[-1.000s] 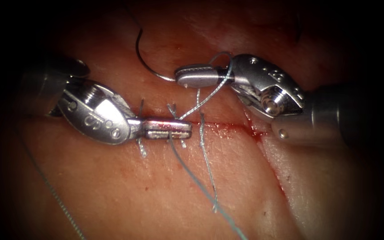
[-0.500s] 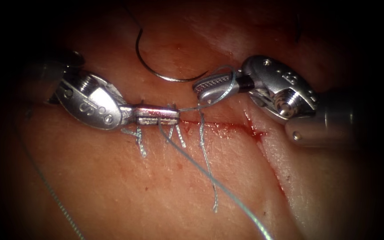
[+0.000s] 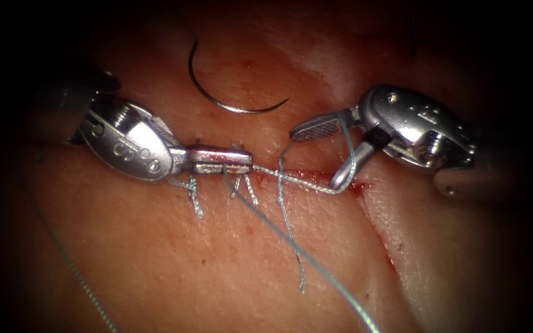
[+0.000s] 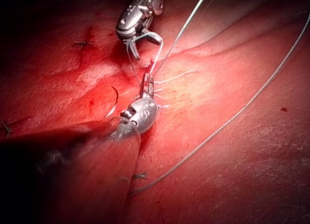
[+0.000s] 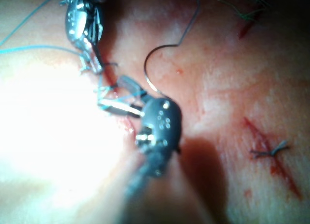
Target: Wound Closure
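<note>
Left tool [image 3: 220, 161] mid-frame over cut [image 3: 316, 177], jaws clamped on thread [image 3: 291, 246]. Right tool [image 3: 328, 154] right of centre, jaws spread, gripping nothing, thread looped round lower jaw. Needle [image 3: 217, 92] loose on tissue [image 3: 186, 259] in upper centre, above cut, clear of both tools, not in tissue. Cut thread ends [image 3: 195, 197] below left tool. Red fluid [image 3: 356, 185] at cut's right end.

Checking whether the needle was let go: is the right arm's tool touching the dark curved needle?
Apart. In the endoscope view the dark curved needle lies free on the tissue, bare tissue between it and the right arm's open tool; thread loops around one jaw.
</note>
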`<action>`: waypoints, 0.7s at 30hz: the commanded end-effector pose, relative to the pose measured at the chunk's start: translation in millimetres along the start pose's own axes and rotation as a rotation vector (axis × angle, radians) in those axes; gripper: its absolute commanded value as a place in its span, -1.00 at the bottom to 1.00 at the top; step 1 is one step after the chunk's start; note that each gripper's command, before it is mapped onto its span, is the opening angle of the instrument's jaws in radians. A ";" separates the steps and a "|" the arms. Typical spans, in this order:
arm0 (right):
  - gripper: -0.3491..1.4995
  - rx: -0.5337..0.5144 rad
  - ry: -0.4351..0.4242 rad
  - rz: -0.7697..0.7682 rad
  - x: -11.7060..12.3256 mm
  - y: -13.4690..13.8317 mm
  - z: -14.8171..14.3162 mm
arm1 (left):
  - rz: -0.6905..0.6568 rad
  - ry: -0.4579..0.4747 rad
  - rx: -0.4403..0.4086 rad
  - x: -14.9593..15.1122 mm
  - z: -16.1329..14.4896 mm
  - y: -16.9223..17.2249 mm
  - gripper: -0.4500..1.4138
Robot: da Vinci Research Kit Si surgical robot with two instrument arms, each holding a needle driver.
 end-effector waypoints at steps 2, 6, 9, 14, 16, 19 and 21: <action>0.26 0.034 -0.004 -0.002 -0.4 0.5 1.4 | -0.004 -0.005 -0.002 -0.6 0.7 0.2 -1.00; 0.24 0.045 -0.004 -0.002 -0.3 1.1 2.2 | -0.005 -0.016 -0.004 -1.0 1.1 0.6 -1.00; 0.22 0.035 -0.004 -0.008 -0.3 1.4 2.5 | -0.009 -0.021 -0.013 -1.6 1.3 1.2 -1.00; 0.16 0.033 -0.004 -0.009 -0.3 1.6 2.3 | -0.018 -0.046 -0.030 -3.8 1.4 2.2 -1.00; 0.16 0.030 -0.008 -0.009 -0.4 1.7 2.1 | -0.028 -0.053 -0.033 -4.6 1.5 2.8 -1.00; 0.13 0.022 -0.007 -0.008 -0.4 1.6 2.0 | -0.034 -0.053 -0.034 -5.1 1.7 3.2 -1.00; 0.09 0.013 -0.004 -0.014 -0.4 1.6 2.1 | -0.032 -0.053 -0.035 -5.2 2.0 3.4 -1.00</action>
